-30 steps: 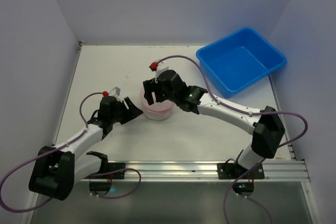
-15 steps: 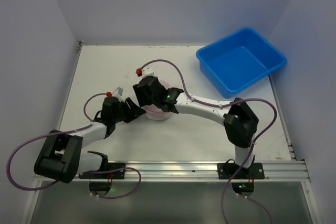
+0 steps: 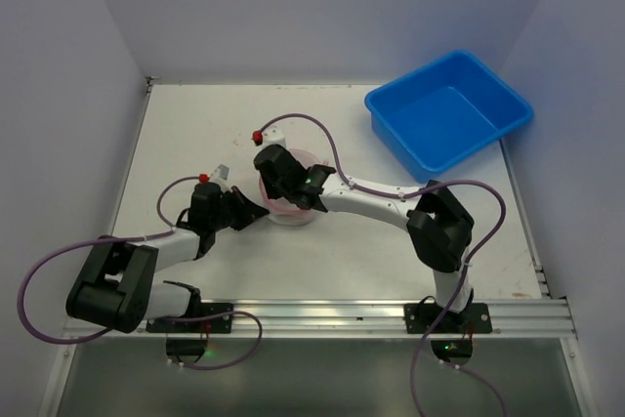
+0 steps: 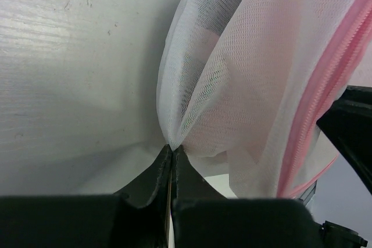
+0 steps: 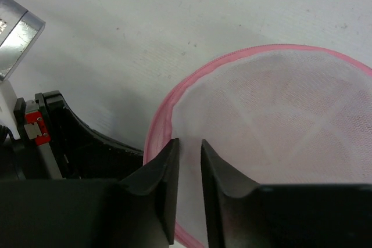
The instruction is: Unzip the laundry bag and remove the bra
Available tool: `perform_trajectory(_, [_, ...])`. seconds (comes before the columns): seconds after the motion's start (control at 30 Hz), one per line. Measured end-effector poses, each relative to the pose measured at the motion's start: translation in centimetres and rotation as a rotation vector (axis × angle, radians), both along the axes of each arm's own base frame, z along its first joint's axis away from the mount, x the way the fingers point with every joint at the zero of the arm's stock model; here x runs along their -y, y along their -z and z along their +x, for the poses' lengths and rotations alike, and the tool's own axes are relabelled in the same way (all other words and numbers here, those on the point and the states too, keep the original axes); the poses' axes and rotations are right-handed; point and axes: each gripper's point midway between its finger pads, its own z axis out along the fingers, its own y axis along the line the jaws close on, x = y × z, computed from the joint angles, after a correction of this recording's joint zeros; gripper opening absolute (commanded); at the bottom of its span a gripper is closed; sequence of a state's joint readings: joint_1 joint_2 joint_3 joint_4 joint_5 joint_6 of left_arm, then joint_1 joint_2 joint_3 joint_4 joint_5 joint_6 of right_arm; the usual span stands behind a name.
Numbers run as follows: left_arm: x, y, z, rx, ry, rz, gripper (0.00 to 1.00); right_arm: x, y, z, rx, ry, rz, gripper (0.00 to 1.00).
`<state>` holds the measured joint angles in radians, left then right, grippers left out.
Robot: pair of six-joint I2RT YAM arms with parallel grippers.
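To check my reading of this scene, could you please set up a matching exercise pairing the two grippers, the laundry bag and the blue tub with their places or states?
Things:
1. left gripper
2. right gripper
3. laundry bag
4. blue tub

Places or states:
A. far right, away from both arms
B. shut on a fold of white mesh
C. pink-trimmed, between the two grippers
D. jaws slightly apart over the bag's edge

Pairs: 1-B, 2-D, 3-C, 4-A

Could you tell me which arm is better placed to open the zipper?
Right, probably: the right fingers sit at the pink zipper trim, while the left fingers pinch the laundry bag, anchoring it.
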<state>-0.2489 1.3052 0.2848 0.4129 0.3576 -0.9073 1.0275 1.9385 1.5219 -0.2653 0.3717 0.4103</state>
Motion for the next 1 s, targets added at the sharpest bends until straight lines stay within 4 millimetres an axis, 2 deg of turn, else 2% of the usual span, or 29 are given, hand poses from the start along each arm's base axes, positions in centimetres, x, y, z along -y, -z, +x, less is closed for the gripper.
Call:
perform_trajectory(0.17, [0.0, -0.1, -0.2, 0.006, -0.001, -0.003, 0.0, 0.0, 0.0, 0.0, -0.001, 0.005, 0.001, 0.01])
perform_trajectory(0.43, [-0.3, -1.3, 0.0, 0.052, -0.014, -0.004, 0.0, 1.4, 1.2, -0.4, -0.005, 0.023, -0.035, 0.0])
perform_trajectory(0.57, [-0.5, -1.1, 0.0, 0.046, -0.026, 0.006, 0.0, 3.6, 0.0, -0.8, 0.01, 0.042, -0.036, 0.0])
perform_trajectory(0.77, [-0.8, -0.6, -0.1, 0.03, -0.042, 0.022, 0.0, 8.9, -6.2, -0.5, 0.102, 0.121, 0.048, 0.0])
perform_trajectory(0.87, [-0.9, -0.5, -0.1, 0.025, -0.046, 0.027, 0.0, 13.5, -9.1, -0.1, 0.149, 0.196, 0.117, 0.0])
perform_trajectory(0.9, [-1.0, -0.5, -0.1, 0.024, -0.048, 0.028, 0.0, 15.4, -9.6, 0.2, 0.162, 0.234, 0.133, 0.03])
perform_trajectory(0.93, [-1.0, -0.5, -0.2, 0.023, -0.047, 0.028, 0.0, 17.4, -9.8, 0.5, 0.168, 0.282, 0.148, 0.11])
perform_trajectory(0.97, [-1.0, -0.4, -0.2, 0.022, -0.048, 0.029, 0.0, 19.6, -9.6, 0.7, 0.168, 0.337, 0.151, 0.27])
perform_trajectory(1.0, [-1.0, -0.4, -0.2, 0.022, -0.048, 0.029, 0.0, 21.6, -9.3, 0.9, 0.162, 0.395, 0.155, 0.47])
